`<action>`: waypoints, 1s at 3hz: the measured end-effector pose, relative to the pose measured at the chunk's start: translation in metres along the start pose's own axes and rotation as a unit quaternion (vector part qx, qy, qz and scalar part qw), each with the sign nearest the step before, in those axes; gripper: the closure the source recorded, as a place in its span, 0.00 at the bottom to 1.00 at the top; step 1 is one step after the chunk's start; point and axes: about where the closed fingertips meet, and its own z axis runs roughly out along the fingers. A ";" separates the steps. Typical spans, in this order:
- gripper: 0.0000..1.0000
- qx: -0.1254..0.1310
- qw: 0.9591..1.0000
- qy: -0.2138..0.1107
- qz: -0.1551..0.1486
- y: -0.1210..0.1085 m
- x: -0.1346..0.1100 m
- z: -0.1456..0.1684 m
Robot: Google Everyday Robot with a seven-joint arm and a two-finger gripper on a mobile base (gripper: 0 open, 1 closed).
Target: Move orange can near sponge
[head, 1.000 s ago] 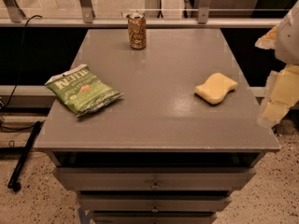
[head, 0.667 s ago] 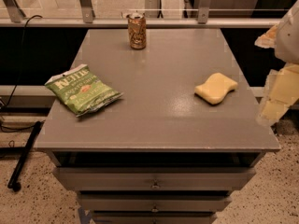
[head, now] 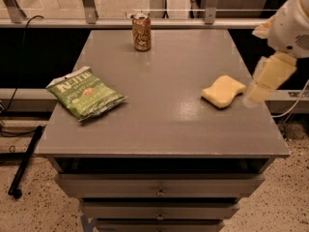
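Note:
The orange can [head: 141, 32] stands upright at the far edge of the grey table [head: 164, 129], a little left of centre. The pale yellow sponge [head: 223, 91] lies flat near the table's right edge. My gripper [head: 263, 83] hangs at the right side of the table, just right of the sponge and well above the tabletop. It is far from the can and holds nothing that I can see.
A green chip bag [head: 86, 98] lies flat at the table's left side. A metal railing [head: 145, 22] runs behind the far edge. Drawers [head: 159, 190] are below the front edge. A black cable and a pole lie on the floor at left.
My gripper has moved a little left, closer to the sponge. The can, the sponge and the chip bag have not moved.

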 end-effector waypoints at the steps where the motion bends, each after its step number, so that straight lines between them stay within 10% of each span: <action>1: 0.00 0.038 0.997 -0.063 0.039 -0.073 -0.034 0.048; 3: 0.00 0.090 0.980 -0.143 0.105 -0.156 -0.108 0.098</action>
